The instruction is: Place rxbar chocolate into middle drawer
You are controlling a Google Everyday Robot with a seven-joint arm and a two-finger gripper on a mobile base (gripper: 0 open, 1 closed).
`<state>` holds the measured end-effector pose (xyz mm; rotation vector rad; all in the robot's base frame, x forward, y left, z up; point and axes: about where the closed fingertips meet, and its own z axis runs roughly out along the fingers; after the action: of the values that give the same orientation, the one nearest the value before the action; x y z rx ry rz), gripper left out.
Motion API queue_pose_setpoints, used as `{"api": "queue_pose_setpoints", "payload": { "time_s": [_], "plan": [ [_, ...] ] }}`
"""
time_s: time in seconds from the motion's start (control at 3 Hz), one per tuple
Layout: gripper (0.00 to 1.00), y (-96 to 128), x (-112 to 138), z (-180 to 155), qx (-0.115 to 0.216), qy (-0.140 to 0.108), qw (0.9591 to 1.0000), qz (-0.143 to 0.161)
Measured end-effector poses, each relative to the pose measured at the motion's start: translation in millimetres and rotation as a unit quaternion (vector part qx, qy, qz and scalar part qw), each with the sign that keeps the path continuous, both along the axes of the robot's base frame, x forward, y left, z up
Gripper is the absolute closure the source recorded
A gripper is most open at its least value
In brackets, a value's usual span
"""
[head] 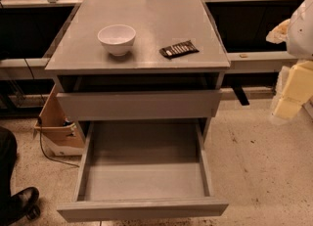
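**Spotter:** Where's your arm sitting?

**Me:** At the far right edge of my camera view. There's a pale rounded section up top, and the cream-coloured gripper [289,97] hangs below it, out beside the cabinet and over the floor. I can't tell from here whether it's released or clenched.

**Spotter:** And the bar?

**Me:** The rxbar chocolate [179,49] lies flat on the grey surface [161,17], well to the left of the gripper and a little higher in my view, clear of it. It's a small dark rectangle, turned at a slight angle near the front edge. A white bowl [116,38] stands farther left again, apart from the bar.

**Spotter:** Can you read the wrapper?

**Me:** Pale marks run across it, but I can't make out any words.

**Spotter:** And the drawer?

**Me:** The middle drawer [144,183] stands wide open, lower than the gripper and to its left, with its grey floor showing. The upper drawer front [139,103] sits close in under the surface
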<state>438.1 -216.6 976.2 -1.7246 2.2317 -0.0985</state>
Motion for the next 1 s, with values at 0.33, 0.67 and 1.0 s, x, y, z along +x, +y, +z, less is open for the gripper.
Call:
{"api": "queue_pose_setpoints", "payload": {
  "time_s": [0.33, 0.67, 1.0],
  "plan": [
    [0.00, 0.0, 0.0, 0.0, 0.000, 0.000, 1.0000, 0.000],
    [0.00, 4.2, 16.5, -4.6, 0.015, -0.013, 0.9998, -0.004],
    [0.00, 19.2, 69.2, -19.1, 0.059, -0.040, 0.9974, -0.004]
  ]
}}
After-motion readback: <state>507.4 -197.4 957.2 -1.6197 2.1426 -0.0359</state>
